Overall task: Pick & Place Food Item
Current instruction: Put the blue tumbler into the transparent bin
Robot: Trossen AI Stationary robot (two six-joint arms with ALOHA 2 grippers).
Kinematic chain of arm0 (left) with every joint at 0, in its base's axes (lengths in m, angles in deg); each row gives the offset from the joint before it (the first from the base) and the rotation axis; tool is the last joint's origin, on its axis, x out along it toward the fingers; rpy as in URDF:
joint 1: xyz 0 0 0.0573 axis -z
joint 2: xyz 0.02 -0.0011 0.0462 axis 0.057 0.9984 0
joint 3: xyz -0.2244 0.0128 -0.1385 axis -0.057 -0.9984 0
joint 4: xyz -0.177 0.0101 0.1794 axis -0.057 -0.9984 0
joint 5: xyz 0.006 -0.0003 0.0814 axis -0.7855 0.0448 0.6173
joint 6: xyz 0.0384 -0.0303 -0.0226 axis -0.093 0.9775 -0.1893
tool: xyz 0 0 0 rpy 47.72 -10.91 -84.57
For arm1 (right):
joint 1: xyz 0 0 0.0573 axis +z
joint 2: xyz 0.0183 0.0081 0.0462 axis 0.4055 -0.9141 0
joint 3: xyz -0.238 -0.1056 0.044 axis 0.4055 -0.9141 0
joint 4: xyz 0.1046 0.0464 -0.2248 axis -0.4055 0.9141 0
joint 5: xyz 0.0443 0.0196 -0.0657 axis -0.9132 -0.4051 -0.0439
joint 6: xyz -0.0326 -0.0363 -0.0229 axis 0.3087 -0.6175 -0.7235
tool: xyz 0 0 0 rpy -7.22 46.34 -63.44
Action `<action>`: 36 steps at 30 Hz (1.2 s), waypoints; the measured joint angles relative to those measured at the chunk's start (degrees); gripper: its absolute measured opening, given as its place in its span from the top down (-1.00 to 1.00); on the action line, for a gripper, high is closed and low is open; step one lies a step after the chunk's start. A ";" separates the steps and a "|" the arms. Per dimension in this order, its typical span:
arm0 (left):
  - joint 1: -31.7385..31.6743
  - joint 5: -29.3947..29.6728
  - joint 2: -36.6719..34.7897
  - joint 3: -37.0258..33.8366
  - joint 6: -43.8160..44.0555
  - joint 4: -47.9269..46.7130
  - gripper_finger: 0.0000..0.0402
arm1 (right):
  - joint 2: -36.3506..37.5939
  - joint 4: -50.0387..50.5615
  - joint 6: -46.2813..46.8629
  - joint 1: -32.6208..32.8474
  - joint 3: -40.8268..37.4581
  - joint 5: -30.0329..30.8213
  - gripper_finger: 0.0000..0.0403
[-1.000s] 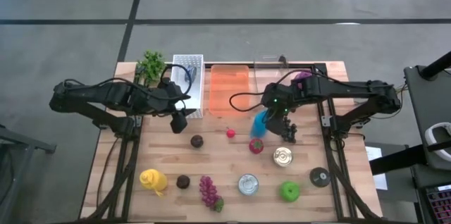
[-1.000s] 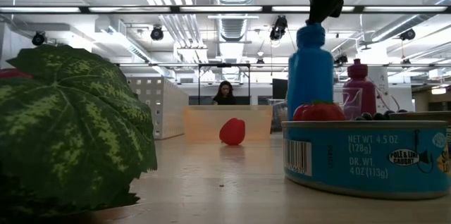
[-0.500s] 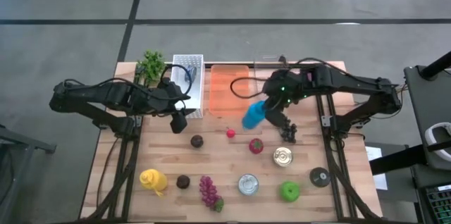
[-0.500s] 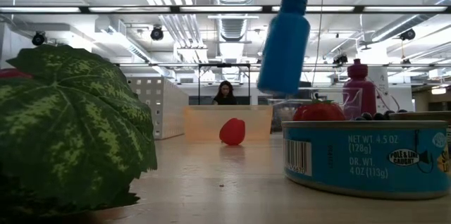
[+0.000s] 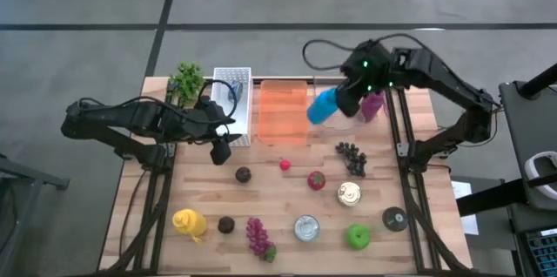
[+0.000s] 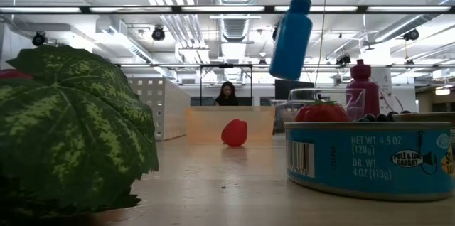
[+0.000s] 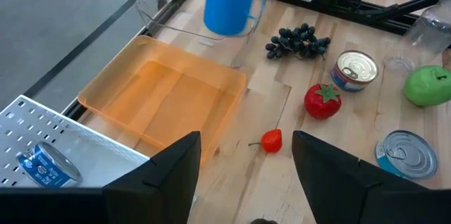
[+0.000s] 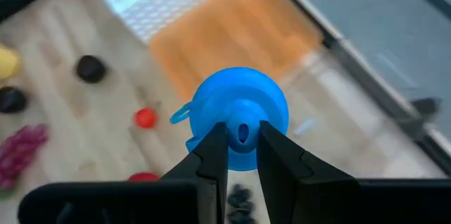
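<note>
A blue bottle [image 5: 323, 107] hangs in the air over the far side of the table, between the orange tray [image 5: 283, 113] and a clear tray [image 7: 184, 14]. My right gripper [image 5: 348, 100] is shut on its top. The low view shows the bottle [image 6: 290, 35] tilted and well above the tabletop. My left gripper [image 5: 223, 147] waits open at the table's left by the white bin [image 5: 233, 101], nothing between its fingers. My right gripper pinches the bottle's cap [image 8: 243, 132] between its two fingers [image 8: 213, 155]. The fingers come slanting down from above. The bottle hangs below them, tilted with its base toward the table's left, lifted clear of the table.
A purple bottle [image 5: 372, 104] stands at the far right. Dark grapes [image 5: 351, 157], a tomato [image 5: 317, 179], a small red fruit [image 5: 285, 165], cans [image 5: 349, 193], a green apple [image 5: 358, 237], purple grapes [image 5: 258, 236] and a yellow bottle [image 5: 189, 222] lie across the near half.
My right gripper has risen and swung toward the table's far edge, carrying the blue bottle. The bottle stood upright on the table near the tomato; it is now lifted clear and tilted.
</note>
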 joint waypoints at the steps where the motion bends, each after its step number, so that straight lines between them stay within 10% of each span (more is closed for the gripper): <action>1: -0.02 0.00 0.00 0.00 0.00 0.02 -0.12 | 0.00 0.18 -0.83 -1.60 0.06 -0.02 0.75; 15: -0.04 0.00 0.02 0.00 -0.01 0.09 -0.22 | -4.08 0.04 -10.10 -20.77 -0.09 -0.48 0.75; 36: -0.04 0.00 0.02 0.00 0.02 0.11 -0.17 | -14.38 -4.16 -14.84 -25.91 -0.78 -0.50 0.73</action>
